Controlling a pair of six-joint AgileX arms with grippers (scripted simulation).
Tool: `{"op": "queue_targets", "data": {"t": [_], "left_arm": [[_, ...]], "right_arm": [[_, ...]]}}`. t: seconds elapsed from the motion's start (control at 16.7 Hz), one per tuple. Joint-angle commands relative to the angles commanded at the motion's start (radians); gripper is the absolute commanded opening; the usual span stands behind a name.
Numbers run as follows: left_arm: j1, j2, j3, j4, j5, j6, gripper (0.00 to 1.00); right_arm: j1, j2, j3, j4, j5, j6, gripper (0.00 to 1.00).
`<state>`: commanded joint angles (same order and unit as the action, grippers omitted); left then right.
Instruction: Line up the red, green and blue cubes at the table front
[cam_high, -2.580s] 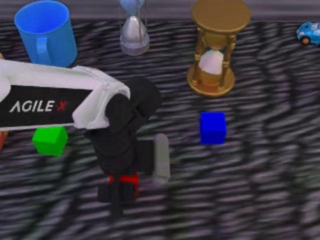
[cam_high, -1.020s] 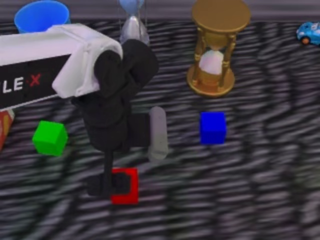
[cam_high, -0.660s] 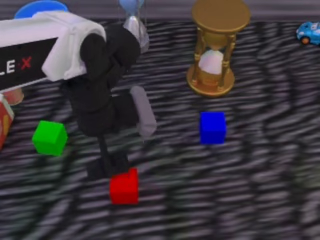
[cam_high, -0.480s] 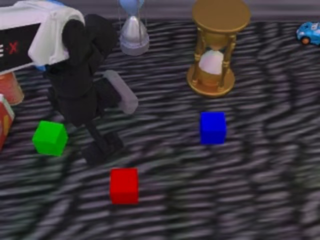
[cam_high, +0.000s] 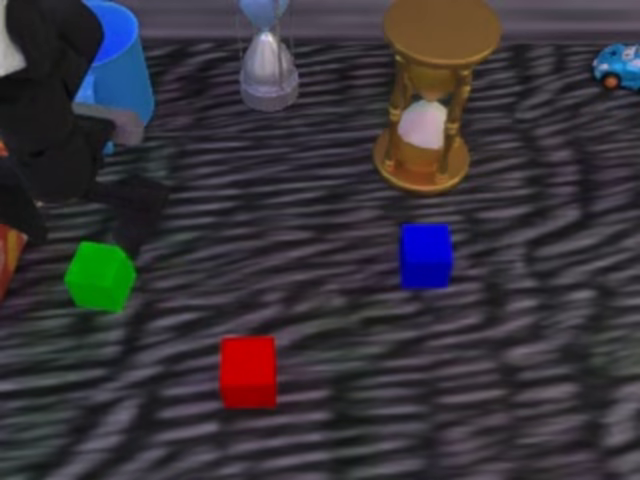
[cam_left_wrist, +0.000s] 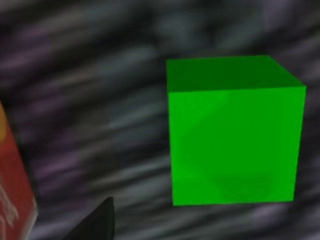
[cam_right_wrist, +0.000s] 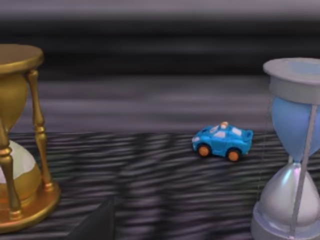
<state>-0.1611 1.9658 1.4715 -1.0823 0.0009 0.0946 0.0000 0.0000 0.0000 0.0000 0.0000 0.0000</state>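
Left end effector (cam_high: 130, 195) withdrew to green cube (cam_high: 100, 276) | red cube (cam_high: 248, 371) released

I see even, soft light with faint shadows. The dark streaked woven-look table (cam_high: 330, 440) smears into blur, worst in my left wrist view around the glossy bright green cube (cam_left_wrist: 232, 132).

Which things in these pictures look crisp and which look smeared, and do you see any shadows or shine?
Top view: the red cube and blue cube have sharp edges, while the table pattern is smeared into streaks; soft dark patches lie beside the cubes. Left wrist view: the green cube sits right of centre, faintly glossy, on a blurred table. Right wrist view: the toy car is fairly crisp.
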Motion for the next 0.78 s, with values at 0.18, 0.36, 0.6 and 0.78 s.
{"op": "queue_targets", "data": {"t": [0.18, 0.36, 0.6, 0.78], "left_arm": [[0.027, 0.006, 0.010, 0.001, 0.000, -0.035, 1.00], [0.023, 0.001, 0.007, 0.002, 0.000, -0.033, 1.00], [0.027, 0.033, -0.038, 0.074, 0.001, -0.035, 1.00], [0.028, 0.087, -0.106, 0.204, 0.001, -0.033, 1.00]], "right_arm": [[0.000, 0.000, 0.000, 0.000, 0.000, 0.000, 1.00], [0.000, 0.000, 0.000, 0.000, 0.000, 0.000, 1.00], [0.000, 0.000, 0.000, 0.000, 0.000, 0.000, 1.00], [0.000, 0.000, 0.000, 0.000, 0.000, 0.000, 1.00]]}}
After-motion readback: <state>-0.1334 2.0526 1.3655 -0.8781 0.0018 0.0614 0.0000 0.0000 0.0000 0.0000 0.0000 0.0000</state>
